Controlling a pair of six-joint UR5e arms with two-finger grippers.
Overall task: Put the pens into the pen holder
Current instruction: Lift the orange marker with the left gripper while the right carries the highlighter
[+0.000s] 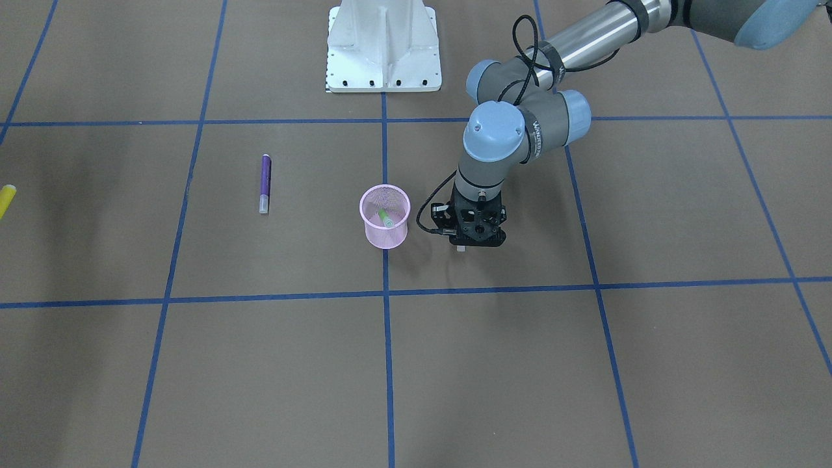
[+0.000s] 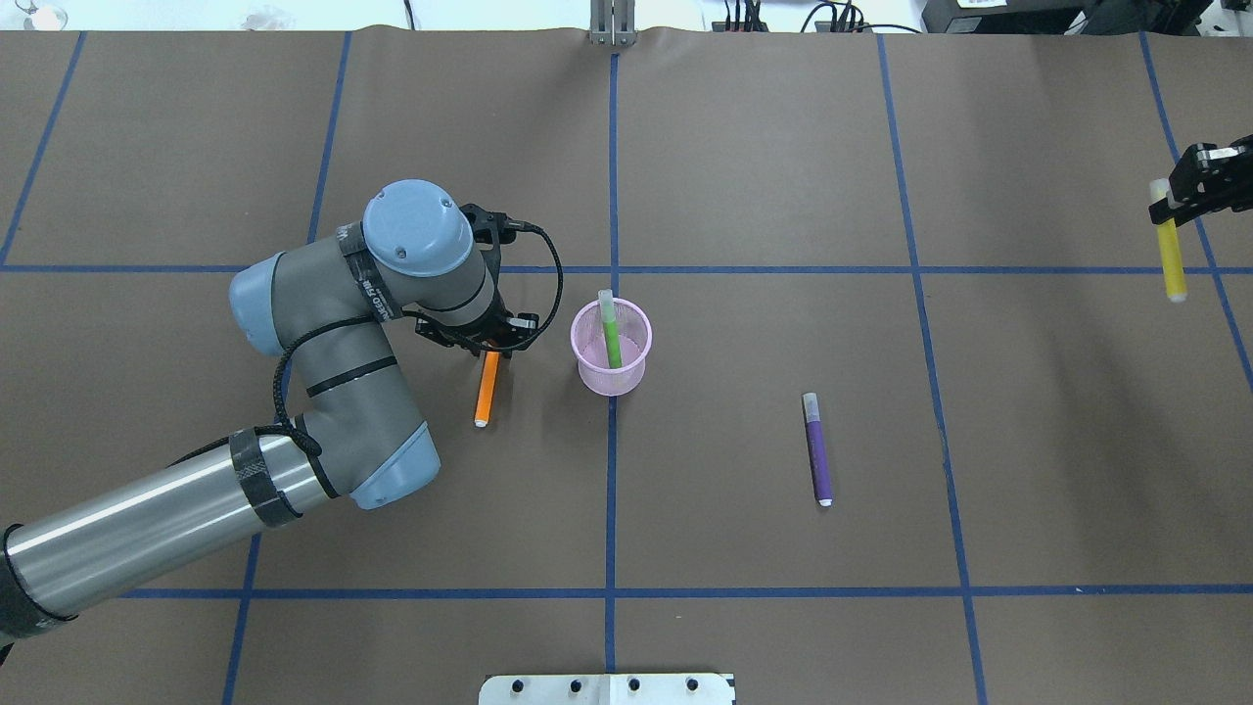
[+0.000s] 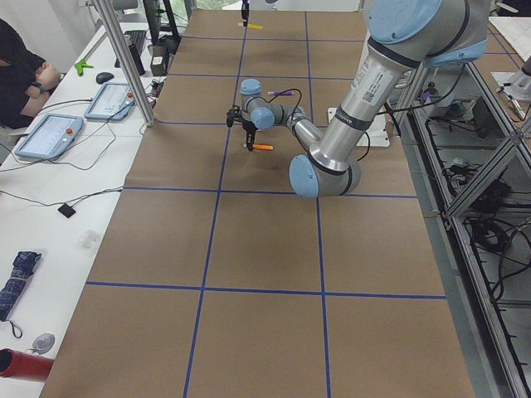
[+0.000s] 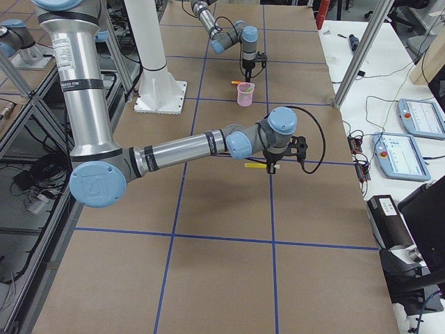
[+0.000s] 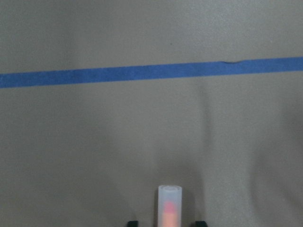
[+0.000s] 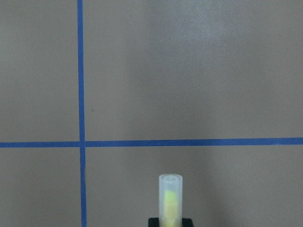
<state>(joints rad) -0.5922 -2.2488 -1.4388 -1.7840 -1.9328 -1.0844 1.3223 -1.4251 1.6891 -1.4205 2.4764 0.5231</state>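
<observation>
Pink mesh pen holder (image 2: 597,377), green pen (image 2: 611,338), orange pen (image 2: 486,392), purple pen (image 2: 818,455), yellow pen (image 2: 1169,255), blue-gridded brown table (image 2: 783,147).

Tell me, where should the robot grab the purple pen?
Grab the purple pen around the middle of its barrel, coming straight down from above and pinching across its thin sides. It lies flat on the table with nothing touching it, so the top is probably the easiest way in.
</observation>
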